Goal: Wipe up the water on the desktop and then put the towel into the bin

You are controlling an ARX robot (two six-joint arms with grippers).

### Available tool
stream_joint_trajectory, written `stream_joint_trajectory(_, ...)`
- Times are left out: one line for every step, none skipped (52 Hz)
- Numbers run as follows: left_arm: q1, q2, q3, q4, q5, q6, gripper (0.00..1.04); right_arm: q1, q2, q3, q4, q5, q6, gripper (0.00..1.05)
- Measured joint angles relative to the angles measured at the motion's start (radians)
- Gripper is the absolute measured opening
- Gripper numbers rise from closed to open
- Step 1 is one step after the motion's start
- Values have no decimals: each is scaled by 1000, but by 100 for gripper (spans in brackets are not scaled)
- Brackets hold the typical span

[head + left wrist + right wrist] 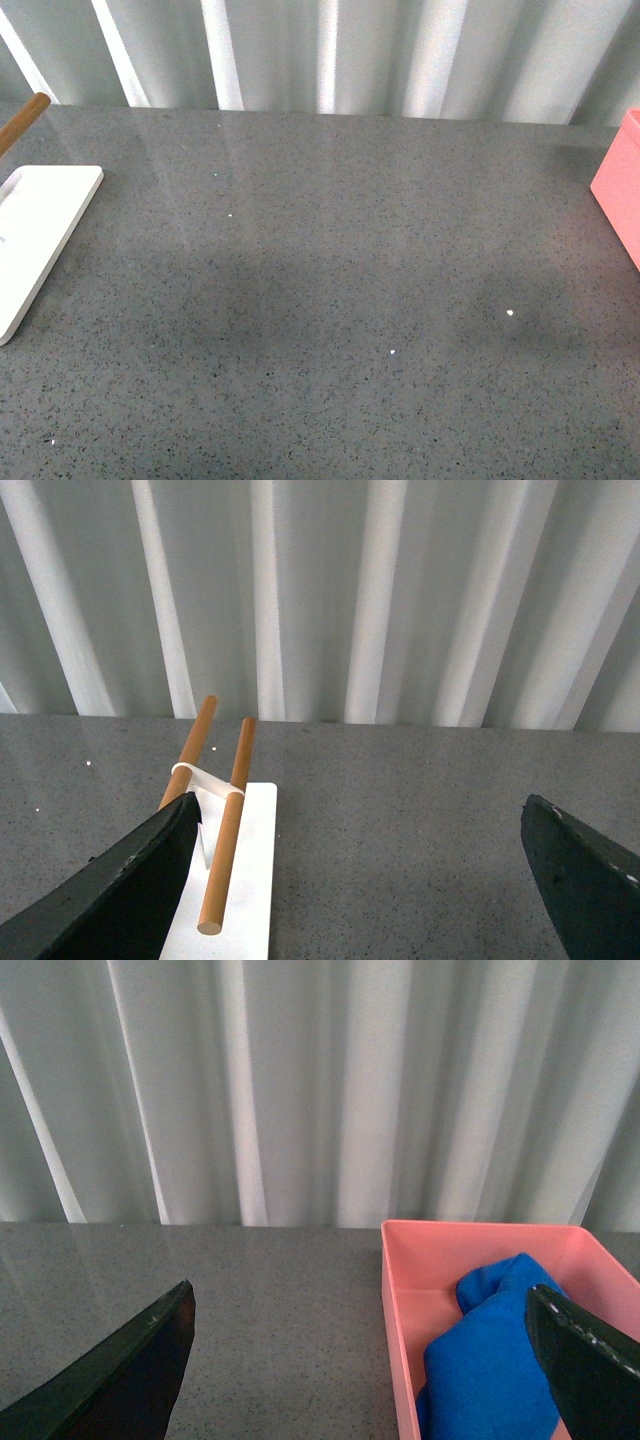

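Observation:
The blue towel [490, 1360] lies bunched inside the pink bin [395, 1310], seen in the right wrist view. My right gripper [360, 1370] hangs open above the bin's near wall and the grey desktop [270, 1310], holding nothing. In the front view only a corner of the bin [620, 190] shows at the right edge, and the speckled desktop [330, 280] fills the picture with neither arm in sight. No water shows on the surface, only a few bright specks. My left gripper [360, 880] is open and empty over the desktop [400, 820].
A flat white tray [40, 230] sits at the left edge of the desktop, with a two-bar wooden rack [222, 820] standing on it beside my left fingers [130, 880]. Pale pleated curtains [330, 50] close off the back.

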Motion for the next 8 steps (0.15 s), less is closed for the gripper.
stream_joint_trajectory(0,0,0,0,0,0,98,0,0,0,0,0,0,98)
stream_joint_trajectory(0,0,0,0,0,0,98,0,0,0,0,0,0,98)
stream_joint_trajectory(0,0,0,0,0,0,98,0,0,0,0,0,0,98)
stream_joint_trajectory(0,0,0,0,0,0,98,0,0,0,0,0,0,98)
stream_joint_trajectory(0,0,0,0,0,0,98,0,0,0,0,0,0,98)
stream_joint_trajectory(0,0,0,0,0,0,98,0,0,0,0,0,0,98)
stream_joint_trajectory(0,0,0,0,0,0,98,0,0,0,0,0,0,98)
stream_joint_trajectory(0,0,0,0,0,0,98,0,0,0,0,0,0,98)
